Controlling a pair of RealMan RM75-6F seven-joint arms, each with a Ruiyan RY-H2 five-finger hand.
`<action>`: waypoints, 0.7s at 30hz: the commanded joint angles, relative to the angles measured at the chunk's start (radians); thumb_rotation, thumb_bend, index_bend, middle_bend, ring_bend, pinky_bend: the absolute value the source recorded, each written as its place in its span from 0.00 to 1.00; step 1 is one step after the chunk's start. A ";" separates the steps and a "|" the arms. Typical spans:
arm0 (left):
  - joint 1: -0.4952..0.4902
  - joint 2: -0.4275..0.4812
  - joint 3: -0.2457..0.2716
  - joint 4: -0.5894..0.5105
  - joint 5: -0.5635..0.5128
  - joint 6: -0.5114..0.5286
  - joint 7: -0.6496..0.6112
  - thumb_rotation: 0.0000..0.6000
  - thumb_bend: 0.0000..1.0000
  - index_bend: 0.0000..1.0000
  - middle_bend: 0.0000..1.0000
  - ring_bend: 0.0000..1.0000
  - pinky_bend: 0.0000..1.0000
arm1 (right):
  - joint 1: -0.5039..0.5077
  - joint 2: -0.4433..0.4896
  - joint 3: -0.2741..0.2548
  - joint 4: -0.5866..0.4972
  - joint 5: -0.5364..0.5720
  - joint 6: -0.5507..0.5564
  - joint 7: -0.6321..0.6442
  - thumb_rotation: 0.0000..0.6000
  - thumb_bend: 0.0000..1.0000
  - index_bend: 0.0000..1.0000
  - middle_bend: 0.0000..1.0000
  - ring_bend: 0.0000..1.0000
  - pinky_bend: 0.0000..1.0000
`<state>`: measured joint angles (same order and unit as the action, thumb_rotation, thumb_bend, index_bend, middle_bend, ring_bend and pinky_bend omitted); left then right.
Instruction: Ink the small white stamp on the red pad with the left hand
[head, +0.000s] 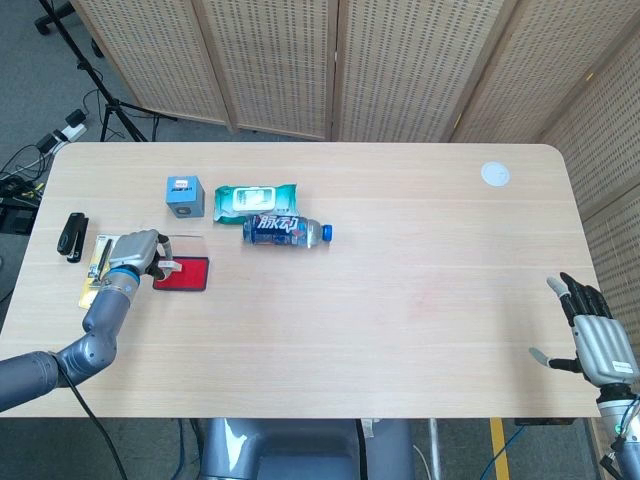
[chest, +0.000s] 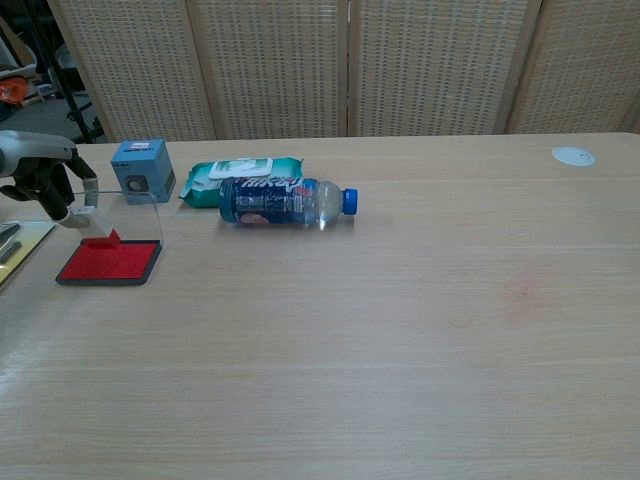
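My left hand (head: 136, 252) pinches the small white stamp (head: 169, 266) and holds it just above the left end of the red ink pad (head: 184, 275). In the chest view the left hand (chest: 44, 182) has the stamp (chest: 90, 218) raised clear of the pad (chest: 112, 264), and red shows at the stamp's lower end. The pad's clear lid (chest: 142, 214) stands open behind it. My right hand (head: 592, 336) hangs off the table's near right corner, fingers spread and holding nothing.
A blue box (head: 184, 196), a green wipes pack (head: 256, 200) and a lying bottle (head: 285, 230) sit just behind the pad. A black stapler (head: 73, 236) and a yellow card (head: 96, 268) lie to its left. A white disc (head: 494, 173) is far right.
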<state>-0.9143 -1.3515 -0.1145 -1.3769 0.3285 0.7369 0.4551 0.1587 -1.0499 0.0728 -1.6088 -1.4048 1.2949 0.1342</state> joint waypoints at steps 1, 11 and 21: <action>-0.026 0.045 -0.016 -0.092 0.004 0.044 0.021 1.00 0.47 0.64 1.00 1.00 0.96 | 0.000 0.001 0.000 0.000 0.000 -0.001 0.002 1.00 0.00 0.00 0.00 0.00 0.00; -0.117 -0.075 -0.014 -0.097 -0.087 0.119 0.125 1.00 0.46 0.64 1.00 1.00 0.96 | 0.003 0.003 0.002 0.010 0.007 -0.010 0.016 1.00 0.00 0.00 0.00 0.00 0.00; -0.163 -0.165 -0.021 -0.017 -0.216 0.132 0.195 1.00 0.45 0.64 1.00 1.00 0.96 | 0.004 0.005 0.003 0.015 0.009 -0.014 0.031 1.00 0.00 0.00 0.00 0.00 0.00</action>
<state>-1.0723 -1.5083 -0.1339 -1.4014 0.1250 0.8671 0.6407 0.1623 -1.0447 0.0757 -1.5942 -1.3958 1.2809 0.1652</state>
